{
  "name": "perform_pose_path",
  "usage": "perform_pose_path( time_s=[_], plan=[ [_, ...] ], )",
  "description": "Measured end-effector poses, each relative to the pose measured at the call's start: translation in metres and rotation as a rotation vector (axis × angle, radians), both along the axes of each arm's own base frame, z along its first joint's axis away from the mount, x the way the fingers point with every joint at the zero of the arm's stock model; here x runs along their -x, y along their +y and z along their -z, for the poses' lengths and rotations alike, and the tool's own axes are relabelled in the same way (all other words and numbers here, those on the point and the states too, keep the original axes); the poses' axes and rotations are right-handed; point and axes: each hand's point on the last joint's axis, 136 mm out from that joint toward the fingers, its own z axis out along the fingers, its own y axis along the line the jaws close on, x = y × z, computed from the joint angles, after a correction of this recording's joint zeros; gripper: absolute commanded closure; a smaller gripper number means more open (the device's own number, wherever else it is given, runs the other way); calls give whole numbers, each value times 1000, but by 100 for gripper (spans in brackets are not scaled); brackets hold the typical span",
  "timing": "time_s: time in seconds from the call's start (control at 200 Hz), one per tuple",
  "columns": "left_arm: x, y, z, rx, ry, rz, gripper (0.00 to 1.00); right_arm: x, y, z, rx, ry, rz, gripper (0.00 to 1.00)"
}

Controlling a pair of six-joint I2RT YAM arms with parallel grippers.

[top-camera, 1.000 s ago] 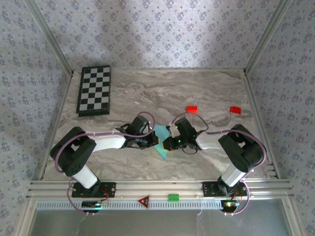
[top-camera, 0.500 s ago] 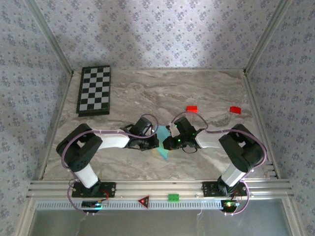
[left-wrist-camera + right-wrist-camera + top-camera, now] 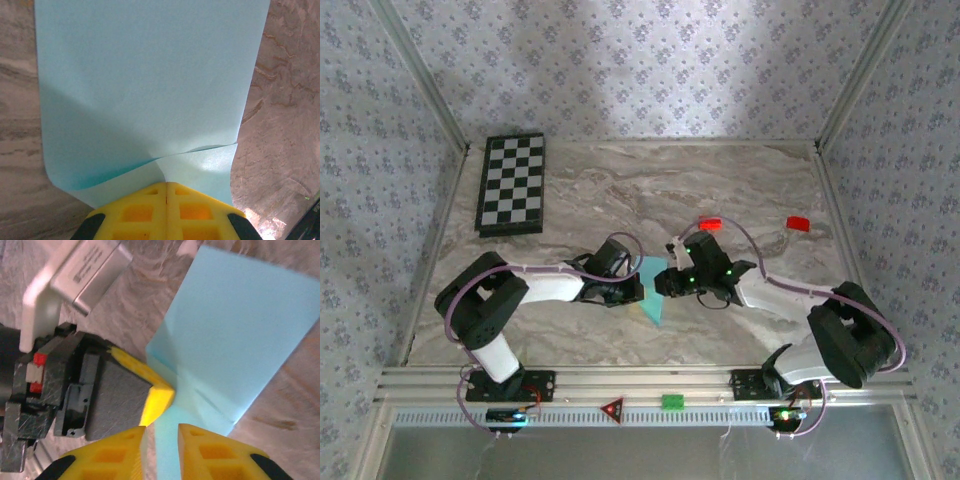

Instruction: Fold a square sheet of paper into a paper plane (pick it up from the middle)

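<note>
The paper plane [image 3: 651, 300] is a folded light cyan sheet, lying on the marble table between the two grippers in the top view. My left gripper [image 3: 166, 184] is shut on its near edge, where the paper [image 3: 150, 75] shows a crease and two layers. My right gripper [image 3: 161, 432] stands open by a narrow gap, with the paper's edge [image 3: 235, 325] running down between its yellow fingers without being pinched. The left gripper's yellow fingertip [image 3: 159, 394] shows just above them. From above, the left gripper [image 3: 636, 290] and right gripper [image 3: 665, 283] nearly meet.
A chessboard [image 3: 512, 184] lies at the back left. Two small red blocks [image 3: 709, 222] [image 3: 798, 224] sit behind the right arm. On the front rail are a green block [image 3: 672, 402] and a red triangle [image 3: 612, 408].
My right gripper has opened off the paper and shifted slightly back, its elbow swinging out to the right. The left gripper keeps its hold on the paper, barely moved.
</note>
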Motion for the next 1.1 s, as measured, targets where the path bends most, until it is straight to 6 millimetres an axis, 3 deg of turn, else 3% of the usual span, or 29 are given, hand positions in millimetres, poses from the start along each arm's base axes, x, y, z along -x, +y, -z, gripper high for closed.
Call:
perform_pose_path(
  time_s=[0.225, 0.455, 0.71, 0.944, 1.099],
  plan=[
    [0, 0, 0, 1, -1, -1, 100, 33, 19, 23, 44, 84, -76, 92],
    [0, 0, 0, -1, -3, 0, 100, 43, 18, 47, 95, 157, -88, 94],
    [1, -1, 0, -1, -5, 2, 100, 64, 14, 60, 124, 192, -113, 93],
    [2, -1, 0, -2, -5, 5, 100, 67, 13, 46, 103, 180, -95, 92],
    [2, -1, 0, -2, -6, 4, 100, 59, 22, 35, 62, 184, -65, 93]
  ],
)
